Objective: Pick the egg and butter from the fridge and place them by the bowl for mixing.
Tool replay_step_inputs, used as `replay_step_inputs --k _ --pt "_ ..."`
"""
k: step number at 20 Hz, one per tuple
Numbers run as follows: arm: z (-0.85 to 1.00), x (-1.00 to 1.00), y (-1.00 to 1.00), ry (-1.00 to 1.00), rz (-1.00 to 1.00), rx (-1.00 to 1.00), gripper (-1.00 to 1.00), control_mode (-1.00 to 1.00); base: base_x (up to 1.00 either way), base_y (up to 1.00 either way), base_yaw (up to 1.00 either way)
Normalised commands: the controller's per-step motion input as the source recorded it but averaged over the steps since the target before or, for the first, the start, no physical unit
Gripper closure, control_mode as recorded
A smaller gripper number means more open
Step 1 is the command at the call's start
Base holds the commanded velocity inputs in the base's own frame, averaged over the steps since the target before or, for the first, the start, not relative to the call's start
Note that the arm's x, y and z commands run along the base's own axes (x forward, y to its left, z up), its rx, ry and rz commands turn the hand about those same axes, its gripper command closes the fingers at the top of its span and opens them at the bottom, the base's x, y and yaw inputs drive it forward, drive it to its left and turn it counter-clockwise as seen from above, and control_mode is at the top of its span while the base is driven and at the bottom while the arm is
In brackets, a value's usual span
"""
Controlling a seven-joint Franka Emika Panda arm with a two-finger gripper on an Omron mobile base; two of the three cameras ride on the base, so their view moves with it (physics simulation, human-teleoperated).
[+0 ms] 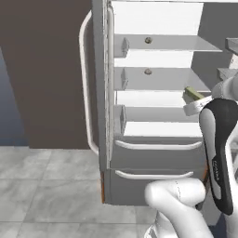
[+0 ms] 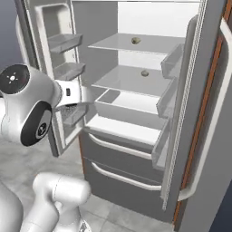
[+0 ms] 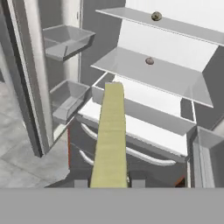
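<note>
- My two-finger pincer [image 3: 109, 183] is pinching the pale yellow-olive butter stick [image 3: 111, 135] at its near end; both dark fingertips [image 3: 81, 183] are pressing on its sides.
- The stick is pointing away from my hand toward the tall grey French-door fridge [image 3: 144, 87], in the air in front of the open compartment.
- In the left base view, the butter [image 1: 194, 94] is showing beside my white wrist, level with the lower shelf, at the right side of the fridge [image 1: 153, 116].
- Both fridge doors are standing open; white interior, glass-like shelves, door bins on each side, two lower drawers shut.
- A small round speckled lump [image 2: 135, 41] is sitting on the top shelf, and a second one [image 2: 144, 73] on the shelf below it.
- Grey tiled floor [image 1: 46, 186] is lying in front of the fridge.
</note>
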Motion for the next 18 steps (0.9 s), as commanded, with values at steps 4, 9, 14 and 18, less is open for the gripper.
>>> replay_step_inputs --k 4,9,14,18 --pt "0.0 0.0 0.0 0.0 0.0 0.0 1.0 1.0 -1.0 0.04 0.51" --pt "0.0 0.0 0.0 0.0 0.0 0.0 1.0 1.0 -0.94 0.0 0.67" --pt "0.0 0.0 0.0 0.0 0.0 0.0 1.0 1.0 -0.45 0.0 0.87" --pt "0.0 0.0 0.0 0.0 0.0 0.0 1.0 1.0 -0.17 0.0 0.97"
